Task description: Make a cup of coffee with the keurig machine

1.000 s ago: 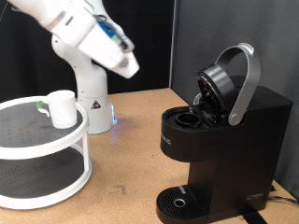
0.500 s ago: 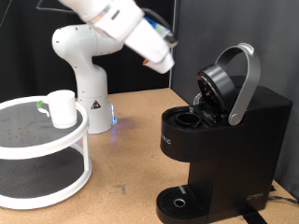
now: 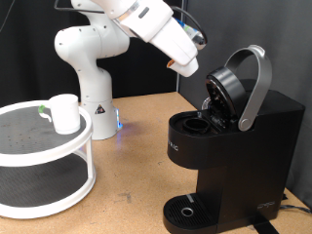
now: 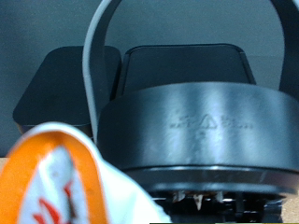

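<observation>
The black keurig machine [image 3: 229,156] stands at the exterior view's right with its lid [image 3: 226,93] open and its grey handle raised; the pod chamber [image 3: 200,125] is uncovered. My gripper [image 3: 187,66] hangs in the air just to the left of the open lid and above the chamber. In the wrist view the lid's outer side fills much of the frame, with a blurred orange and white thing [image 4: 65,182] close to the camera; my fingers do not show distinctly there. The white cup [image 3: 64,113] stands on the round shelf at the left, far from my gripper.
A white two-tier round shelf [image 3: 29,146] stands at the exterior view's left. The white arm base [image 3: 93,88] is behind it. The keurig's drip plate [image 3: 185,210] has nothing on it. Brown tabletop [image 3: 132,166] lies between shelf and machine.
My arm has swung from above the shelf side to the exterior view's right, bringing the gripper up close to the keurig's open lid. The cup and machine have not moved.
</observation>
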